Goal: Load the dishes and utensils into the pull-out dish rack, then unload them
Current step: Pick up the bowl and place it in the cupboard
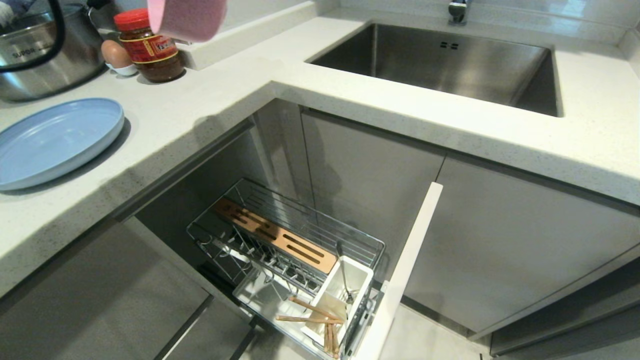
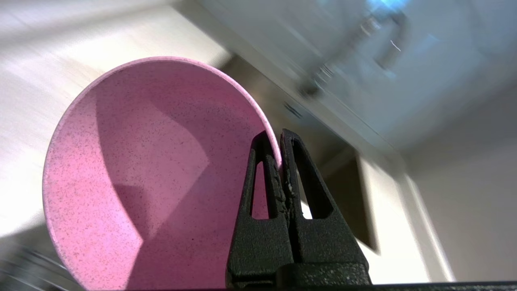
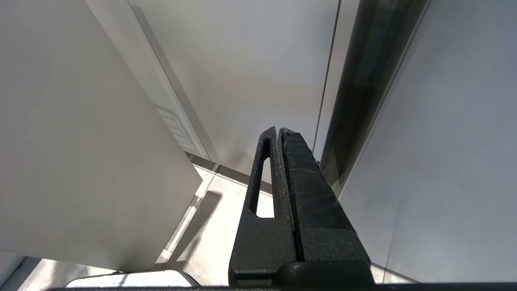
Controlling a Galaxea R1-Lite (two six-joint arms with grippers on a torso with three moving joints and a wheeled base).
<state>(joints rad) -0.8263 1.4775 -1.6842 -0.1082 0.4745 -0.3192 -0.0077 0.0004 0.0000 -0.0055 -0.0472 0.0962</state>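
Note:
My left gripper (image 2: 278,139) is shut on the rim of the pink bowl (image 2: 153,173), one finger inside and one outside. In the head view the pink bowl (image 1: 187,19) hangs high above the counter's back left; the gripper itself is out of that view. The light-blue plate (image 1: 55,140) lies on the counter at the left. Below, the pull-out dish rack (image 1: 280,240) stands drawn out of the cabinet. The wooden chopsticks (image 1: 312,312) lie across its white cutlery cup (image 1: 345,290), and a slim silver utensil (image 1: 344,275) stands in the cup. My right gripper (image 3: 278,131) is shut and empty, low beside cabinet panels.
A steel pot (image 1: 42,55) with black handles, an egg (image 1: 116,54) in a small dish and a red-lidded jar (image 1: 150,46) stand at the counter's back left. The steel sink (image 1: 440,65) lies at the back right. The rack's white front panel (image 1: 405,270) juts out.

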